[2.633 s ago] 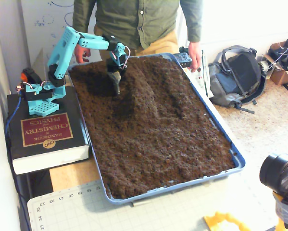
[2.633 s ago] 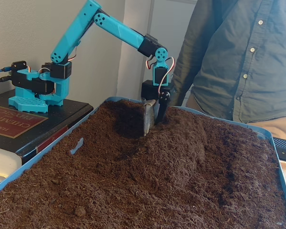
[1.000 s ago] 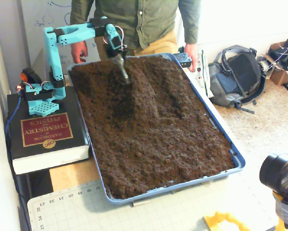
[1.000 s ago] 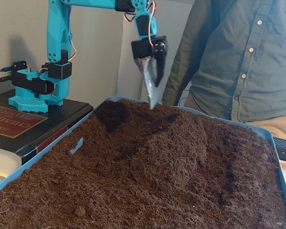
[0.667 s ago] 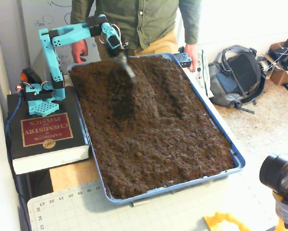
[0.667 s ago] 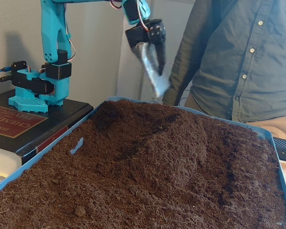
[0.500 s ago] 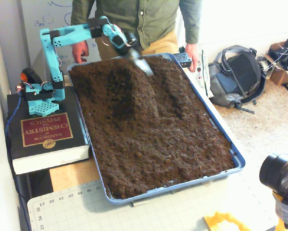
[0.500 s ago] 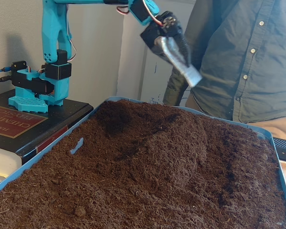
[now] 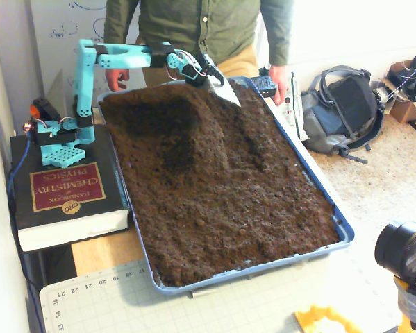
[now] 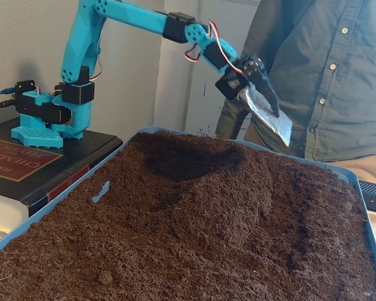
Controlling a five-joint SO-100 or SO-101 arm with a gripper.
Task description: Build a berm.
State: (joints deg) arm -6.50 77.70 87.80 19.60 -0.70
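My gripper (image 10: 270, 116) raised above berm (image 10: 225, 188) | jaws closed on scoop blade (image 9: 223, 92) | soil tray (image 9: 343, 229) below

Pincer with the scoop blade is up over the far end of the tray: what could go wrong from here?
1. The pincer hangs near the tray's far rim; any soil could spill outside.
2. The bystander's hand rests close by; a swing might strike it.
3. Plunging into the berm could flatten its crest.

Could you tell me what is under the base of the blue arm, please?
The arm's base stands on a thick black book with a red cover label, beside the soil tray. A wooden surface shows below the book; what lies beneath the book's middle is covered.
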